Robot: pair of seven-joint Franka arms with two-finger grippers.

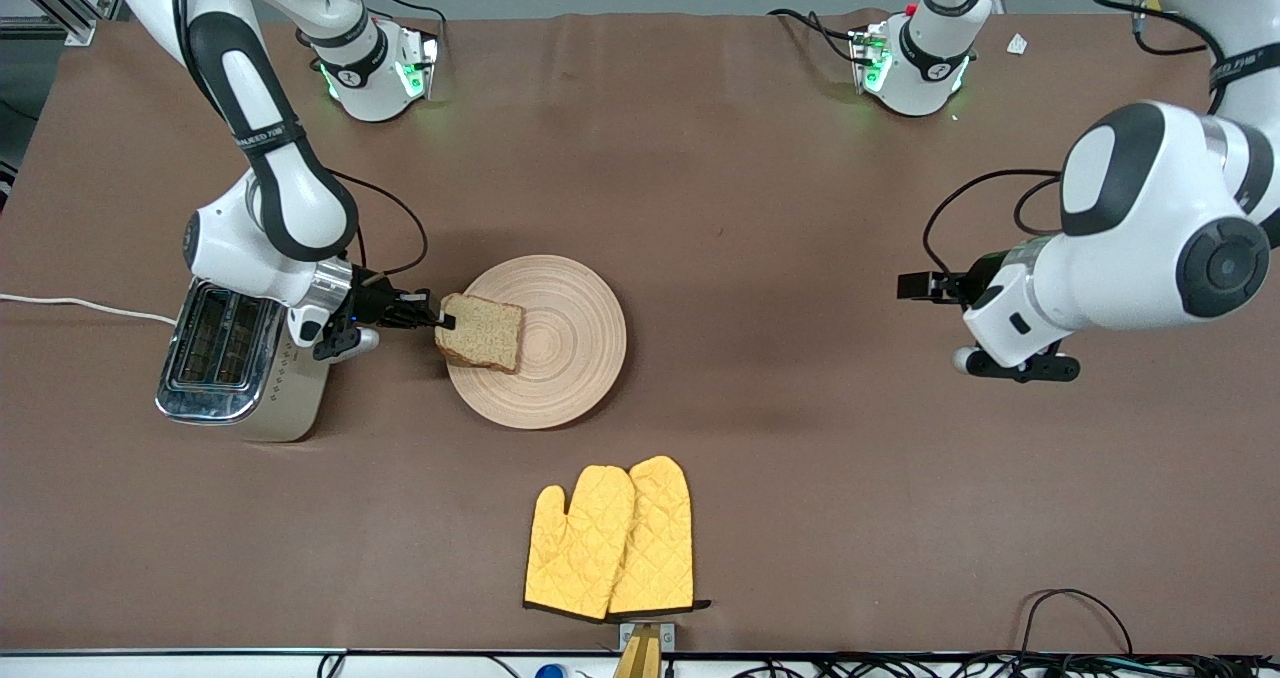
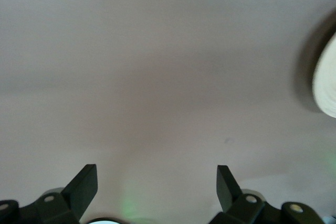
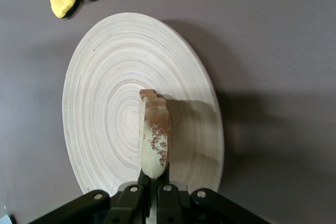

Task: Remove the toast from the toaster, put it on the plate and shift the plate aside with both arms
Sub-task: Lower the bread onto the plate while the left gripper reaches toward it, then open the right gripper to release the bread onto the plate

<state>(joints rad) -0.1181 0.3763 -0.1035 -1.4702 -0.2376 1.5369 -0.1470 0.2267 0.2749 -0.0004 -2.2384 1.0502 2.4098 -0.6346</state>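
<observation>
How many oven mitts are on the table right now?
2. The two yellow mitts lie side by side, overlapping, nearer the front camera than the plate. One shows through at the edge of the right wrist view; more underneath cannot be ruled out.

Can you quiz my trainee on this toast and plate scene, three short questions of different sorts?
1. True or false: the toast is lying flat on the plate.
2. Which gripper is open: A left gripper, B right gripper?
3. Fill in: the yellow oven mitts lie ____ to the front camera than the plate.

Key:
1. False; the right gripper holds it over the plate.
2. A
3. nearer
</observation>
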